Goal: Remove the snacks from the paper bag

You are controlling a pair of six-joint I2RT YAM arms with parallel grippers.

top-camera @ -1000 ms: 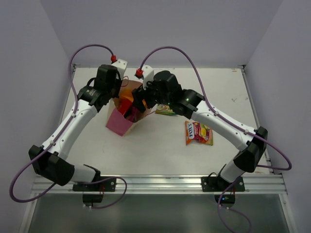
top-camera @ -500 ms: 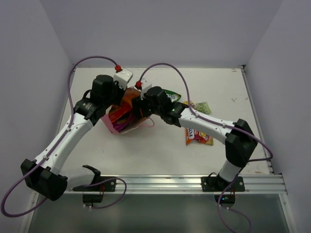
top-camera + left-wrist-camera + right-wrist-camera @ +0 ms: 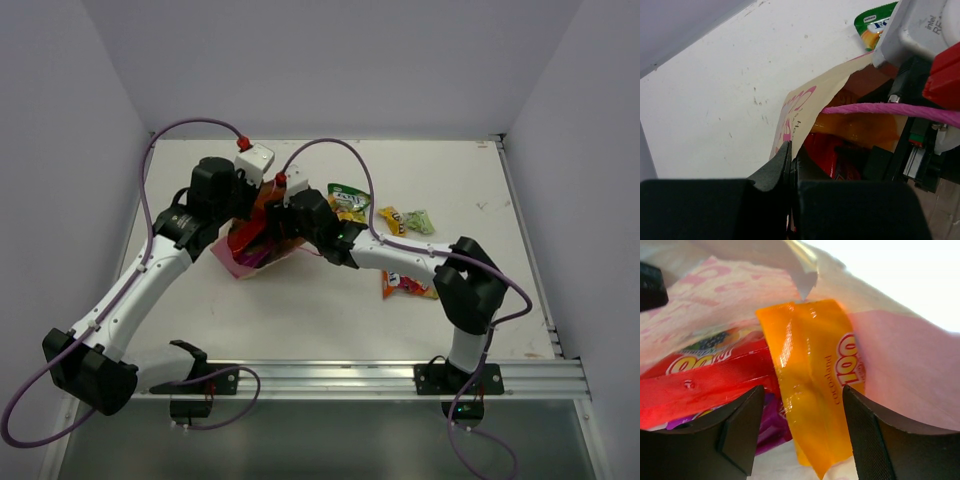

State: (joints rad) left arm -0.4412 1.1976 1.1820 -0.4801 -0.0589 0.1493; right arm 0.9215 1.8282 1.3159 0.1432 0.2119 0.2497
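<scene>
Paper bag (image 3: 238,262): one. Snacks lying outside the bag: four. These are green packet (image 3: 345,198), yellow candy pack (image 3: 391,219), green candy pack (image 3: 420,221), red-yellow packet (image 3: 408,286). Inside the bag: three showing (orange packet (image 3: 812,385), red packet (image 3: 705,385), purple packet (image 3: 772,427)).

White table (image 3: 300,310) bears paper bag (image 3: 240,262) (tipped), green packet (image 3: 347,197), candy packs (image 3: 405,220), red-yellow packet (image 3: 405,286)
</scene>
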